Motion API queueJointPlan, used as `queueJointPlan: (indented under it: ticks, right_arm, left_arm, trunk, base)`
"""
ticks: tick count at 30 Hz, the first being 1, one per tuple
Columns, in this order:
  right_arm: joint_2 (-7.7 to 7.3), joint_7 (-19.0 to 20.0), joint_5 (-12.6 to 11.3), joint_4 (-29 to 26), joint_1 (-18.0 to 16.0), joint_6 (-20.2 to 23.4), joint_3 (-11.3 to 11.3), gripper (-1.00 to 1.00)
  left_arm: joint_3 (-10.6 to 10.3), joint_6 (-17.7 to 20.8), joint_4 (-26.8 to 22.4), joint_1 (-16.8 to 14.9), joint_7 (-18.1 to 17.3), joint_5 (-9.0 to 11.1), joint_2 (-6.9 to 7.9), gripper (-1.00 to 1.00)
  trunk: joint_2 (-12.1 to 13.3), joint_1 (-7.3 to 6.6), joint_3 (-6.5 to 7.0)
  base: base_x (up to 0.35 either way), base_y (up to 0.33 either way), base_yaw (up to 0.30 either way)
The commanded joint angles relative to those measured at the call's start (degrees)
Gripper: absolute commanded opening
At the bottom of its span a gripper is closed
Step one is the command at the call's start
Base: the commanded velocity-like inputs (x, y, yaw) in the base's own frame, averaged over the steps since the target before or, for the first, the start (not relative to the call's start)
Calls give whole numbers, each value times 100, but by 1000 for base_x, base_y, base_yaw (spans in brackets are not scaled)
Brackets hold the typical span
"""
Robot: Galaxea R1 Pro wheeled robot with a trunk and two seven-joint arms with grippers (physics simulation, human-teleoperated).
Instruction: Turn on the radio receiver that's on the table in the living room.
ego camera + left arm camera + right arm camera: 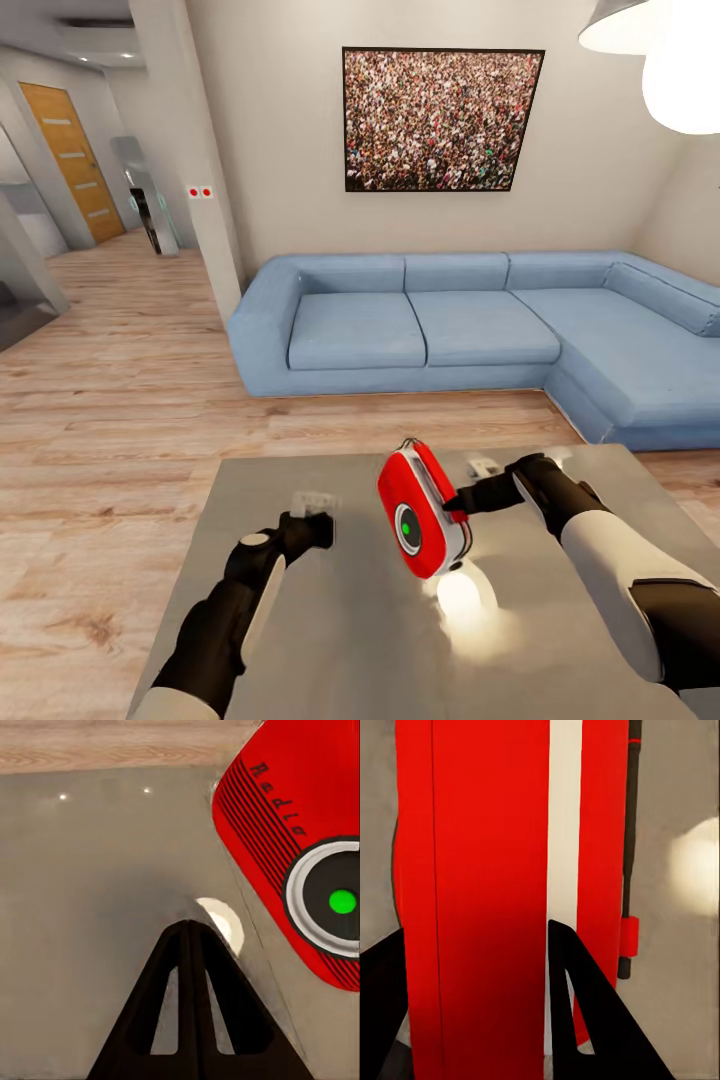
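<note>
Glossy grey table (300,620), wood floor (110,400), blue sofa (450,325)

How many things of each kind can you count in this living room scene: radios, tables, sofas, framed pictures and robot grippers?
Radio: 1
Table: 1
Sofa: 1
Picture: 1
Grippers: 2, left gripper and right gripper
Total: 6

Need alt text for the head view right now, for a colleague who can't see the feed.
The right gripper holds a red radio with a green-centred dial tilted above the grey table. The left gripper hovers shut and empty beside it; a blue sofa stands behind.
</note>
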Motion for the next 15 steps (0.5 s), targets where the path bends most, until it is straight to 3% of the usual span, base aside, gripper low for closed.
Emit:
queueJointPlan:
  ticks: [1, 15]
  right_arm:
    - [2, -151, -87, 1, -1, 156, -15, -100]
    - [3, -659, -84, 238, -1, 317, -12, -100]
  left_arm:
    - [78, -16, -1, 0, 89, 3, 0, -100]
    - [878, -506, -2, 0, 166, 61, 0, -100]
  trunk:
    - [0, 0, 0]
    - [0, 0, 0]
  base:
    - [0, 0, 0]
    - [0, 0, 0]
